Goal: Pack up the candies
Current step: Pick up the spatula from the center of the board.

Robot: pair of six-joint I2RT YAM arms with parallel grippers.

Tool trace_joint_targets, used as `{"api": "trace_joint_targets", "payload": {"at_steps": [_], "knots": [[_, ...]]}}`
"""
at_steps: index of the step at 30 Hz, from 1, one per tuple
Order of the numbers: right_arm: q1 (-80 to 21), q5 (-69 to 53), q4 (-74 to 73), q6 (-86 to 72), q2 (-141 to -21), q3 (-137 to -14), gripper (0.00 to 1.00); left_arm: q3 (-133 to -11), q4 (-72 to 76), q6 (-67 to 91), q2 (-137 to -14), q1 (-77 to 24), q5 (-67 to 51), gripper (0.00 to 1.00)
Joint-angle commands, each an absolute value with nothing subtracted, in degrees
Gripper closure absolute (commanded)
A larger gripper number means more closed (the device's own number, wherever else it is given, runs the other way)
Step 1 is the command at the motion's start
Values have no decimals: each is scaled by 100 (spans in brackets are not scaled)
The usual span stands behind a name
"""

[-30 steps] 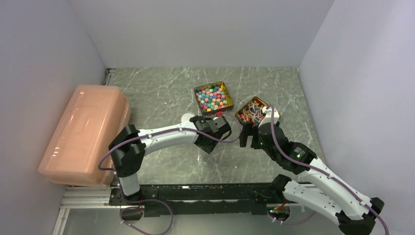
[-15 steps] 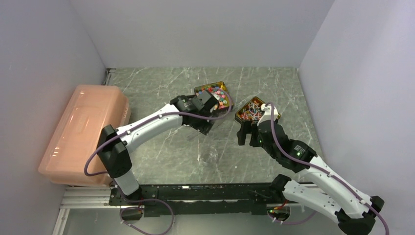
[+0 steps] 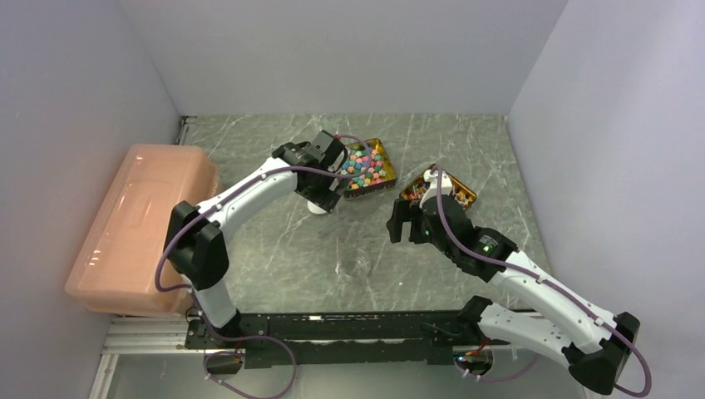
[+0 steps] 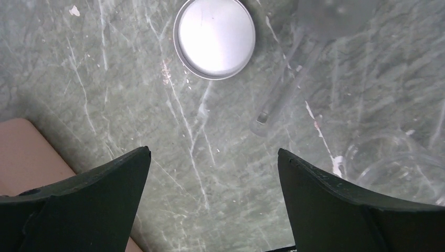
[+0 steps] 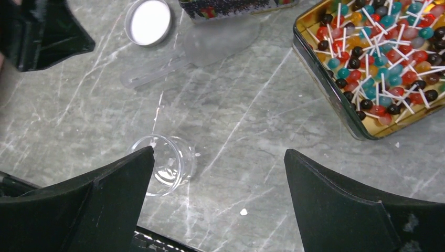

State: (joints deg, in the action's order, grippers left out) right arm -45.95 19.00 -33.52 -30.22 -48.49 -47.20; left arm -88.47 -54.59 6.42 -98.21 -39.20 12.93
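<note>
Left gripper [image 4: 212, 152] has swung back toward the round white lid [image 4: 214, 38] by the square gold tin [image 3: 371, 186]; it and the right gripper [image 5: 219, 152] are spread wide, empty. Tiny multicoloured candies [image 3: 363, 166] fill that tin and a second gold tin [image 5: 328, 86]. They look light, loose and roll-prone, so better lifted with the clear plastic scoop [image 5: 199, 47], held by its handle, than pinched.

Gold tin [image 5: 324, 86] of candies [image 5: 391, 58] cropped at right wrist view's edge; clear scoop [image 4: 291, 79] blurred in left wrist view.
</note>
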Motion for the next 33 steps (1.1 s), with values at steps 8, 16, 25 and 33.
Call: {"api": "trace_joint_targets", "payload": {"at_steps": [8,16,25,33], "knots": [[-4614,1662,-2743,-3039,-4933,-4701,1,-9156,-5254,99,-10609,-3615,793,18],[-4614,1669,-2691,-3084,-4861,-4540,1,-8919,-4986,78,-10816,-3609,304,32],[-4614,1669,-2711,-3128,-4781,-4441,1,-8580,-4789,180,-10999,-3642,-35,49],[-4614,1646,-2691,-3146,-4791,-4413,1,-8418,-4698,194,-11136,-3794,-16,52]]}}
